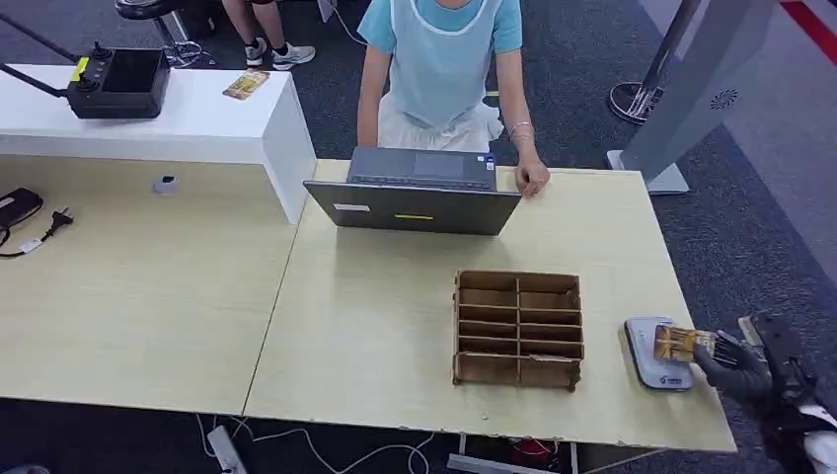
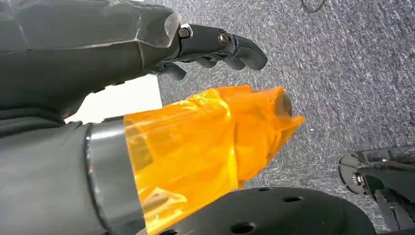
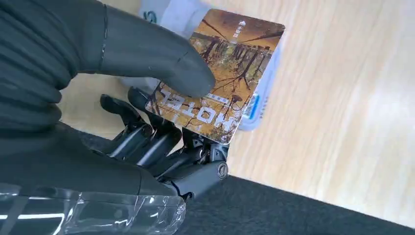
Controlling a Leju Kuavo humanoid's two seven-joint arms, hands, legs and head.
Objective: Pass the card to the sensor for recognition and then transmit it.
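Note:
My right hand (image 1: pixel 740 363) pinches a brown and yellow picture card (image 1: pixel 676 343) between thumb and fingers at the table's right front corner. The card hovers over the small grey-white card sensor (image 1: pixel 653 367), covering much of it. In the right wrist view the card (image 3: pixel 226 73) shows a forest picture with white lettering, my thumb (image 3: pixel 161 63) presses on its face, and the sensor (image 3: pixel 252 105) peeks out behind it. My left hand (image 2: pixel 215 46) hangs over grey carpet with its fingers loosely curled around nothing; orange film (image 2: pixel 205 147) wraps the thumb.
A brown cardboard sorter box (image 1: pixel 517 328) with several slots stands left of the sensor. An open laptop (image 1: pixel 415 195) sits at the table's far edge, where a person in a light blue top (image 1: pixel 439 59) rests a hand (image 1: pixel 531 178). A white counter (image 1: pixel 197 123) stands far left.

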